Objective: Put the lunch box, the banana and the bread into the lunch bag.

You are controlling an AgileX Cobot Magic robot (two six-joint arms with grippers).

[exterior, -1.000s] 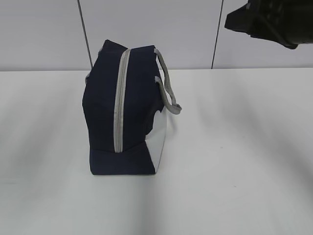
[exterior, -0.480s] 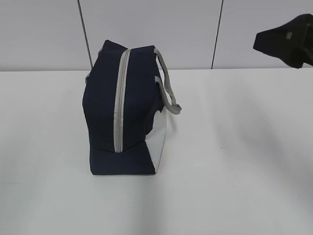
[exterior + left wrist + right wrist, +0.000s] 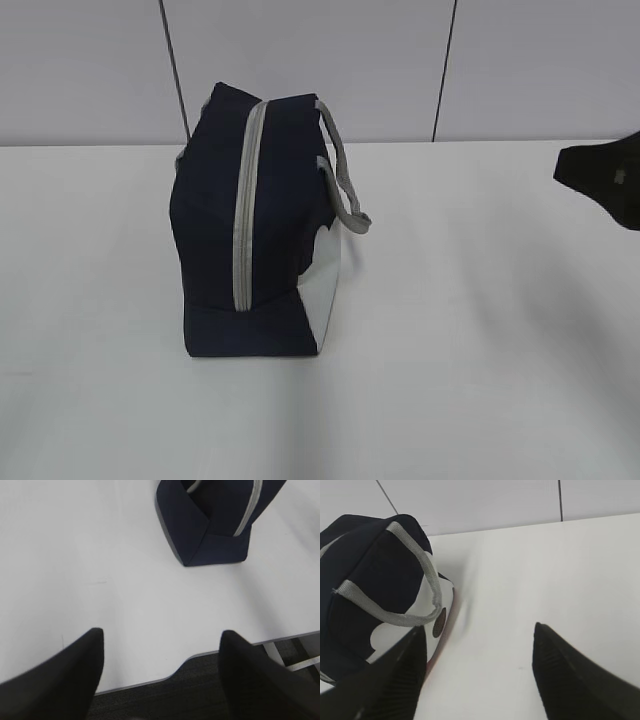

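Exterior view: lunch bag (image 3: 262,225) stands upright on the white table (image 3: 470,320), left of centre, at about 10 o'clock from the table's middle.
Bag closure: grey zipper (image 3: 243,210) runs down the end facing the camera and reads as closed along its whole visible length.
Bag handle: grey strap (image 3: 345,185) loops off the bag's right side toward 3 o'clock, hanging free above the table.
Bag side: white panel (image 3: 325,275) shows on the lower right face.
Lunch box, banana, bread: none visible in any view; whether they are inside the bag cannot be told.
Right gripper, exterior: only a dark piece of it (image 3: 603,178) shows at the frame's 3 o'clock edge, well apart from the bag and above the table.
Right wrist view: right gripper (image 3: 480,672) has its fingers spread wide with nothing between them; bag sits at 10 o'clock from it, strap and a round dark patch (image 3: 439,622) on the white panel facing the camera.
Left wrist view: left gripper (image 3: 160,672) is also spread wide and empty, hovering near the table's edge (image 3: 165,672); bag lies at 1 o'clock, well apart.
Obstructions: bare table surface lies between each gripper and the bag.
Backdrop: pale wall panels (image 3: 310,60) with dark seams behind the table.
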